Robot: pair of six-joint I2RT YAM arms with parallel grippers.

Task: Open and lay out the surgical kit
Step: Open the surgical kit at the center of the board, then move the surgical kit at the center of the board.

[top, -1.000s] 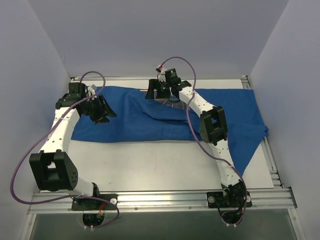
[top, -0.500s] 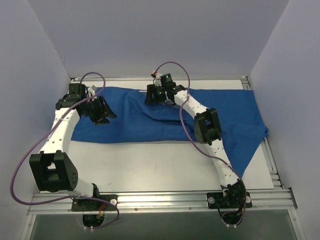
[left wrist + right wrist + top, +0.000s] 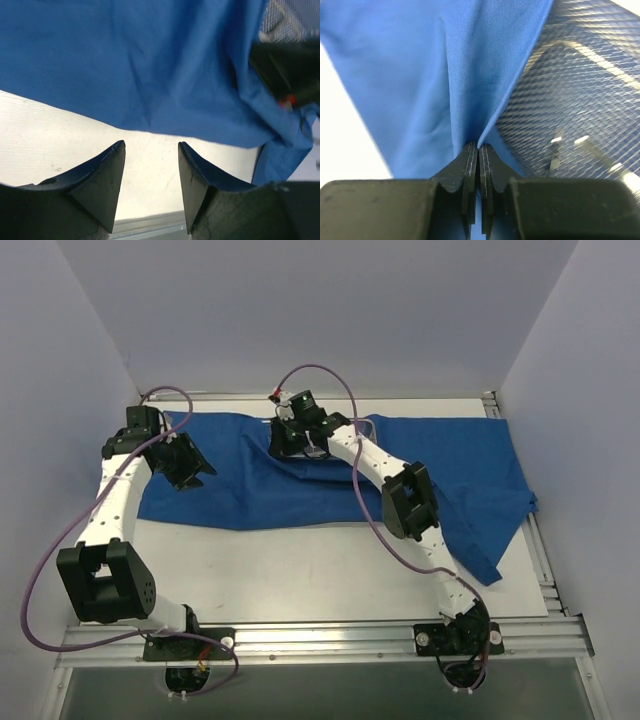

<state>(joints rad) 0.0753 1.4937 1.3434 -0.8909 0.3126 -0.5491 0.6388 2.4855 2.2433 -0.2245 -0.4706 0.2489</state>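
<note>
Right gripper (image 3: 479, 148) pressed together, pinching a fold of the blue cloth wrap (image 3: 445, 75) beside the part-uncovered mesh tray (image 3: 590, 75), far side of tabletop (image 3: 300, 570). Left gripper (image 3: 150, 150) spread, empty. Risk: thin pinch slips, or the pull drags the tray.

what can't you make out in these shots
- tray: top view, hidden under the wrap and right arm; both wrist views cut it off at the edge.
- instruments: right wrist view, only blurred glints; count and kind unclear.
</note>
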